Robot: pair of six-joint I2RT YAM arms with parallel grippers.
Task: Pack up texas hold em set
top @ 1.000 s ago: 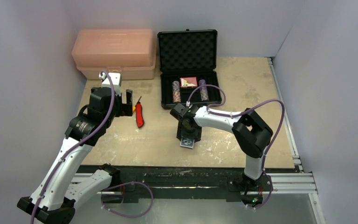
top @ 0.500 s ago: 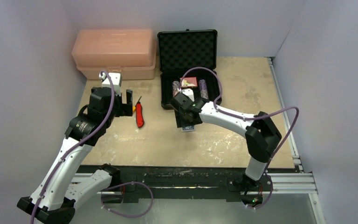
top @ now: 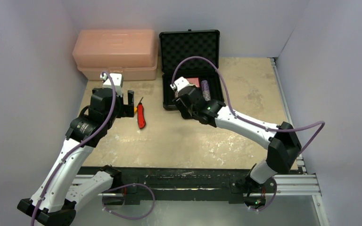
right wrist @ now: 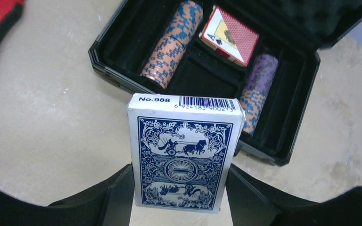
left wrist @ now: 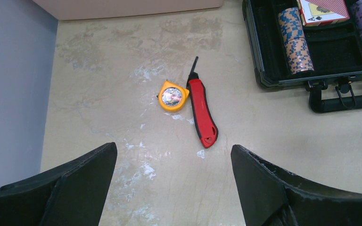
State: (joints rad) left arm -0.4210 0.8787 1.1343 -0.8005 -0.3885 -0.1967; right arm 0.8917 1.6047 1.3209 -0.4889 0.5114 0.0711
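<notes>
Bright, even light — sharp, shadowless

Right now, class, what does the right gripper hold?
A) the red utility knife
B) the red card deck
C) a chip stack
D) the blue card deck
D: the right wrist view shows the blue card deck clamped in the right gripper, while the red card deck lies in the briefcase.

The blue card box of printed cardboard (right wrist: 184, 155) is finished with a faint sheen. The black hard briefcase (right wrist: 122, 47) is lined with matt foam. The large pink toolbox (top: 115, 47) is moulded in smooth plastic. The beige tabletop (left wrist: 122, 70) is matt, mottled and scuffed.
</notes>
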